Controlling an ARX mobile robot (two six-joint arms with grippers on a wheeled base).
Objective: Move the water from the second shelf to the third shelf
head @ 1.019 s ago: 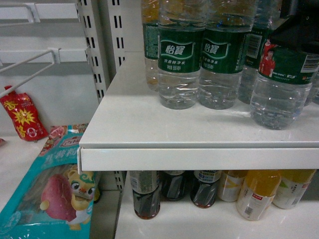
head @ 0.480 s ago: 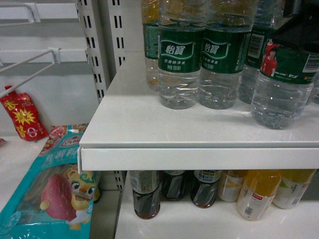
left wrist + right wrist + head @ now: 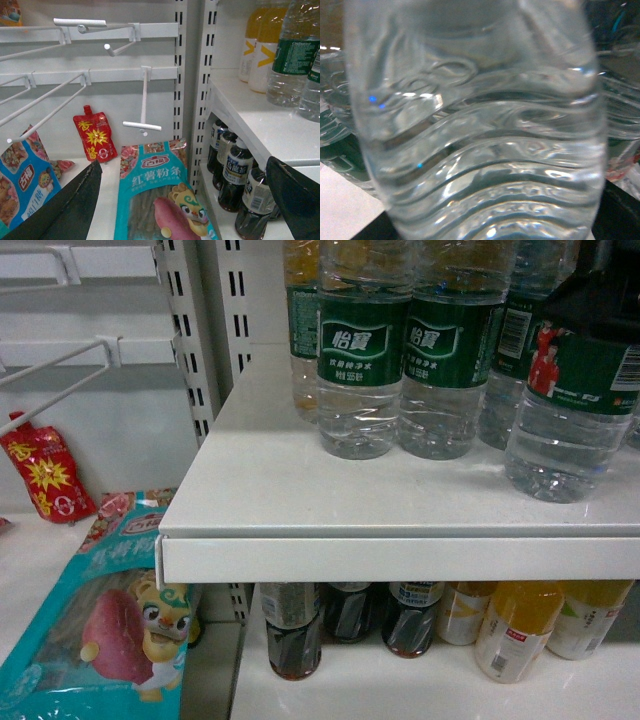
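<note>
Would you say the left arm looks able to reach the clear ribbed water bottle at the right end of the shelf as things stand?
Probably not easily. The left gripper hangs open low by the teal snack bag, below the white shelf, while the clear ribbed water bottle stands at the far right, already against the right gripper.

Soft, even light from above falls on the white metal shelf (image 3: 300, 490), with dark shadow beneath it. The clear ribbed plastic water bottle (image 3: 475, 150) is blurred in the right wrist view, with small glare spots.
</note>
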